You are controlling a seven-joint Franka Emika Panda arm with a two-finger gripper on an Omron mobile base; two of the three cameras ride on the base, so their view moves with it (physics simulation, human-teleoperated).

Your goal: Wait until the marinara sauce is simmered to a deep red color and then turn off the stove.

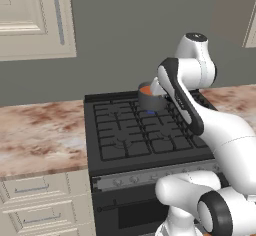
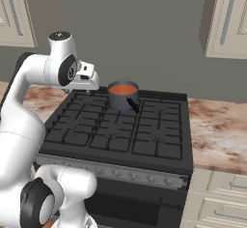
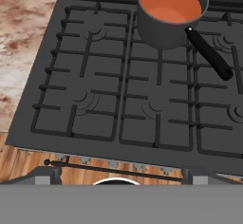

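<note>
Marinara sauce (image 3: 170, 4) sits orange-red in the grey saucepan (image 2: 122, 96) on a rear burner of the stove (image 1: 145, 145); hand (image 2: 89, 80) hangs fully open and empty above the grates, so best to wait, watching colour deepen before reaching for the knobs (image 2: 116, 173).

Counting by kind: 1 stove (image 2: 116, 130) sitting center frame, showing 1 oven door (image 2: 130, 207) at lower center. 1 saucepan (image 3: 172, 15) w/ 1 black handle (image 3: 209, 53), upper right of hand view, holding 1 disc of marinara sauce (image 3: 171, 4). Knobs (image 2: 116, 174) running in 1 row along front panel; too small to count. 2 countertop sections (image 1: 40, 135), 1 lying each side.
</note>
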